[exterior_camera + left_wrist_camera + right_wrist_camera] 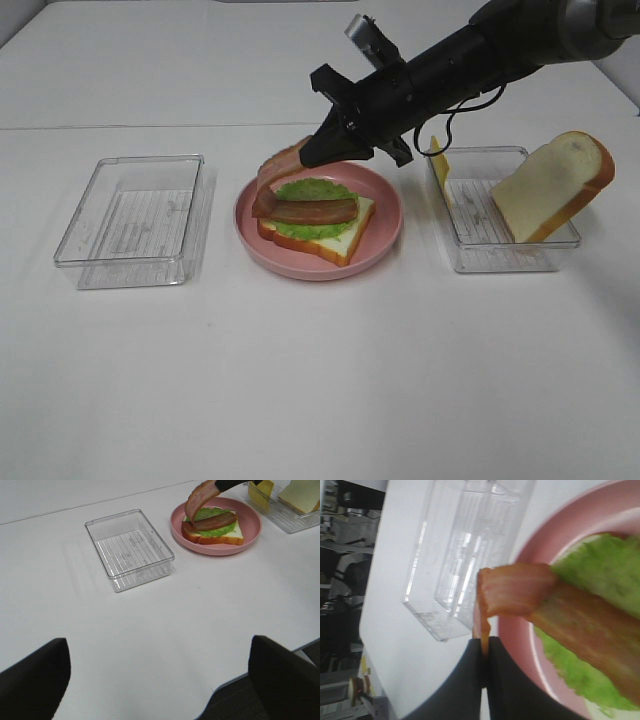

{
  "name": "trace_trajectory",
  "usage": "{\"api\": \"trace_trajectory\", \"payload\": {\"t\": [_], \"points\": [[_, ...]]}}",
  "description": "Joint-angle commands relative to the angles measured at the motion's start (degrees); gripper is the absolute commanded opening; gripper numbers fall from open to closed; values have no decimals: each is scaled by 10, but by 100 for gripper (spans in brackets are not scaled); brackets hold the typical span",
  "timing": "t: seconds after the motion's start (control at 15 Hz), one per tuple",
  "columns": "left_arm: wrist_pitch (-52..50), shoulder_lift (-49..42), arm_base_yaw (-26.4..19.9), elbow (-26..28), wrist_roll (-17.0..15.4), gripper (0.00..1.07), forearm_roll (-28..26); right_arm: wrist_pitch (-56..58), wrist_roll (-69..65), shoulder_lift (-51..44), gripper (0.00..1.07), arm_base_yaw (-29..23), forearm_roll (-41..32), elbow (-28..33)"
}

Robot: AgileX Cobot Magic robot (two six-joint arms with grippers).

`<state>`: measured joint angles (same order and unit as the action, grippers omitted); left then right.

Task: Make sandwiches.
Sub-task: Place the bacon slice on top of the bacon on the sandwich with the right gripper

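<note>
Brown bacon strip (275,178) drapes over ruffled green lettuce (315,189), one end pinched in my right end effector (312,152); left end effector (160,677) spread wide

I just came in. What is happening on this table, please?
The robot is building a sandwich on the pink plate: a bread slice, lettuce on it, a bacon strip lying across. The right hand, shut, pinches a bacon piece that curves down to the stack's edge; it may be the same strip's other end. The left hand is open, away from the food. A second bread slice and cheese sit in the right tray.
</note>
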<state>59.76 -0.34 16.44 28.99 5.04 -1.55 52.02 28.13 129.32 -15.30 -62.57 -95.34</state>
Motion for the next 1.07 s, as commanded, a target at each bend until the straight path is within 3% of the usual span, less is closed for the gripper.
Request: {"api": "trace_trajectory", "payload": {"t": [0.07, 0.67, 0.73, 0.8, 0.87, 0.93, 1.0, 1.07], "points": [[-10, -12, -1, -2, -3, 90, -2, -22, -54, 2, 0, 2, 78, -2], [-10, -12, -1, -2, -3, 90, -2, -28, -135, -16, 0, 1, 214, -2], [-10, -12, -1, -2, -3, 90, -2, -28, -138, -16, 7, 1, 213, -2], [-10, -12, -1, -2, -3, 90, -2, -28, -138, -16, 7, 1, 213, -2], [-10, -12, -1, -2, -3, 90, -2, -29, -138, -16, 14, 1, 213, -2], [-10, -12, -1, -2, -3, 90, -2, -26, -138, -16, 39, 1, 213, -2], [-10, -12, -1, -2, -3, 90, -2, -26, -138, -16, 39, 1, 213, -2], [-10, -12, -1, -2, -3, 90, -2, -15, -131, -18, 68, 1, 213, -2]]}}
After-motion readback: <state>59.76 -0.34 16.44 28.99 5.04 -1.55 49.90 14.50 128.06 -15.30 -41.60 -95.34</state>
